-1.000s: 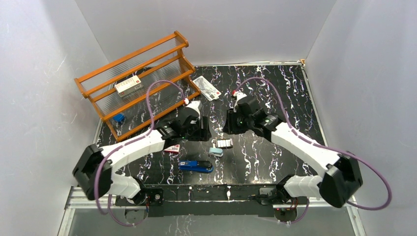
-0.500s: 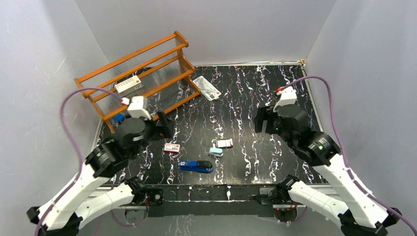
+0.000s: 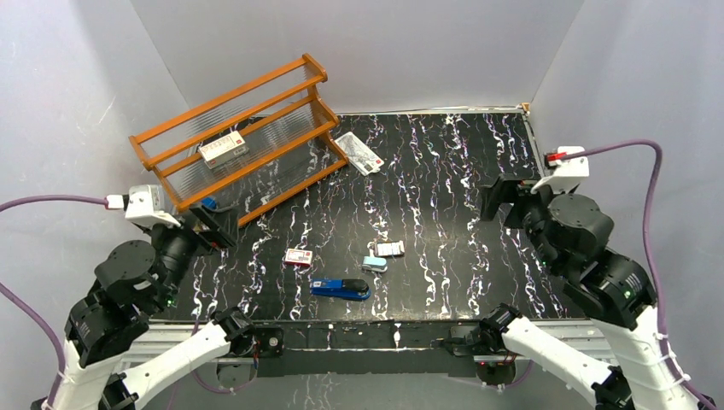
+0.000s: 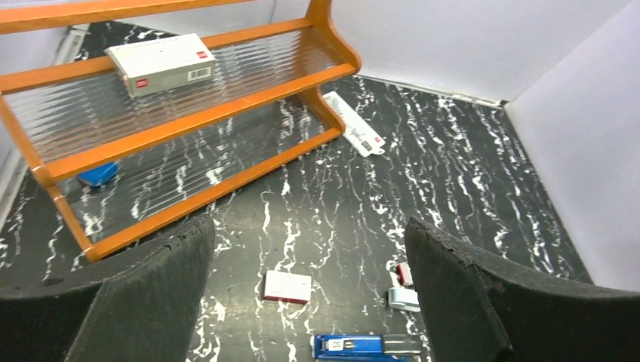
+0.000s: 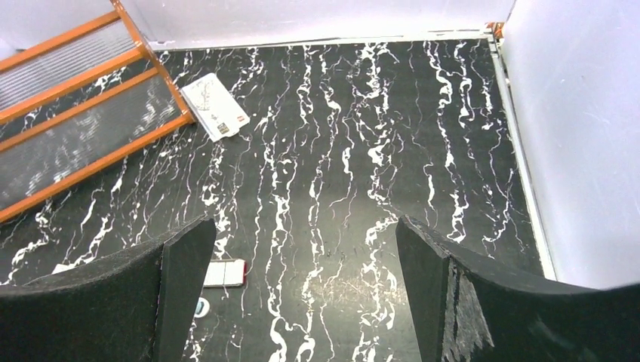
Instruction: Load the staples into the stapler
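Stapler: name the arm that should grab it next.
Left, probably: the stapler shows in the left wrist view, between its open jaws; the right wrist view misses it.

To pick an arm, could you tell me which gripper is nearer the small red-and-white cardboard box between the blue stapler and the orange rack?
Left. The left gripper hovers left of the small red-and-white cardboard box; the right gripper sits far to its right.

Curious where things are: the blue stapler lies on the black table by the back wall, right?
No. The blue stapler lies on the black table near its front edge, not by the back wall, as the top view shows.
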